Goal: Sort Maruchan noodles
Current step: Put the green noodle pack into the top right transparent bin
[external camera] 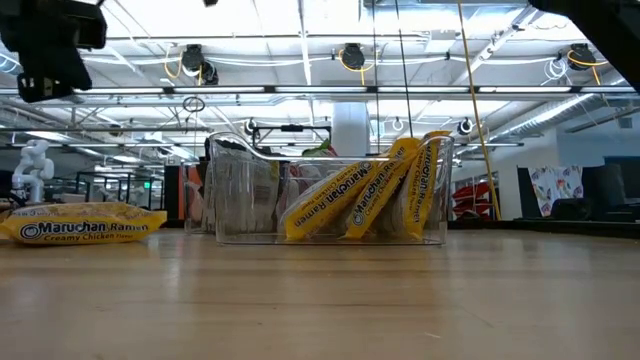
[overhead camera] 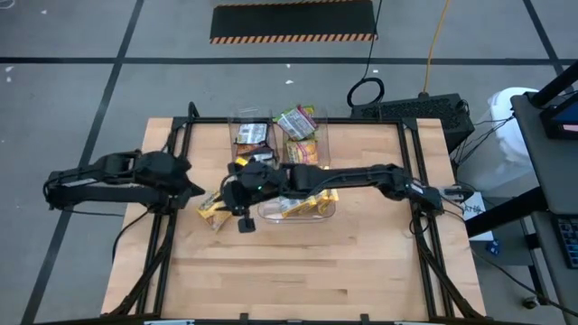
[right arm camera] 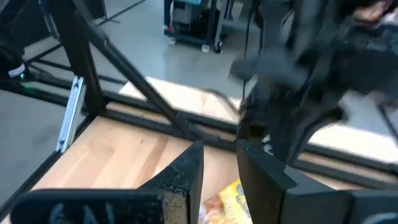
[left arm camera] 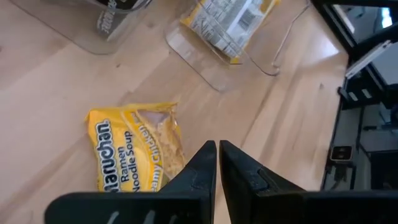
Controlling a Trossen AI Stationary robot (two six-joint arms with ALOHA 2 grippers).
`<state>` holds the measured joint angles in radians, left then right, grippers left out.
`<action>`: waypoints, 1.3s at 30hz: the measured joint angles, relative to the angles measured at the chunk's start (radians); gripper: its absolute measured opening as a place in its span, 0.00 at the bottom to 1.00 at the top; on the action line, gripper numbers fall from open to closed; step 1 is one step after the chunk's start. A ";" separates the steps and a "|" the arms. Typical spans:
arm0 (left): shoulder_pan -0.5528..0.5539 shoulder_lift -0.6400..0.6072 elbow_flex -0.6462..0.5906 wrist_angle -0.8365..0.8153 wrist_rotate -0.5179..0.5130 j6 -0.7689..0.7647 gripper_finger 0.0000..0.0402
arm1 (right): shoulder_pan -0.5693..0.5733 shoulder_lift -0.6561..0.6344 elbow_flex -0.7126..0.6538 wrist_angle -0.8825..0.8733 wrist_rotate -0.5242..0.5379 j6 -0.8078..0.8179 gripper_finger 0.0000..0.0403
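Note:
One yellow Maruchan packet (overhead camera: 214, 212) lies flat on the table, left of the bins; it also shows in the low view (external camera: 80, 222) and the left wrist view (left arm camera: 134, 155). More yellow packets (external camera: 360, 195) stand leaning inside the near clear bin (overhead camera: 298, 208). Mixed packets fill the two far bins (overhead camera: 275, 135). My left gripper (left arm camera: 217, 149) is shut and empty, hovering by the loose packet's edge. My right gripper (right arm camera: 219, 158) reaches across the bins, open and empty, above the same packet (right arm camera: 227, 202).
The three clear bins sit at the table's middle and far side. My right arm (overhead camera: 361, 176) lies over the near bin. Bare wood stretches across the near half of the table (overhead camera: 298, 271). Black frame rails run along the table's left and right edges.

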<state>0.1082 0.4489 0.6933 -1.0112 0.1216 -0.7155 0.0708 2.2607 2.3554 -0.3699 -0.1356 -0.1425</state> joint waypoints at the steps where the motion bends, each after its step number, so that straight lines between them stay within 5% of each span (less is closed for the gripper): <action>1: 0.000 -0.019 0.000 -0.009 0.001 0.003 0.06 | 0.000 0.014 0.000 -0.001 0.000 0.006 0.23; 13: 0.000 -0.161 0.068 -0.240 0.002 0.008 0.06 | 0.016 0.144 0.000 0.052 0.032 0.028 0.23; 23: 0.000 -0.171 0.105 -0.288 0.004 0.018 0.06 | 0.073 0.251 0.000 0.309 -0.023 0.104 0.23; 36: 0.000 -0.170 0.105 -0.306 0.004 0.056 0.06 | 0.147 0.329 -0.013 0.337 0.005 0.000 0.23; 39: 0.000 -0.170 0.105 -0.310 0.004 0.059 0.06 | 0.162 0.323 -0.047 0.350 0.079 -0.072 0.23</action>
<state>0.1085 0.2790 0.7982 -1.3211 0.1253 -0.6563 0.2326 2.5839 2.3083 -0.0200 -0.0570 -0.2146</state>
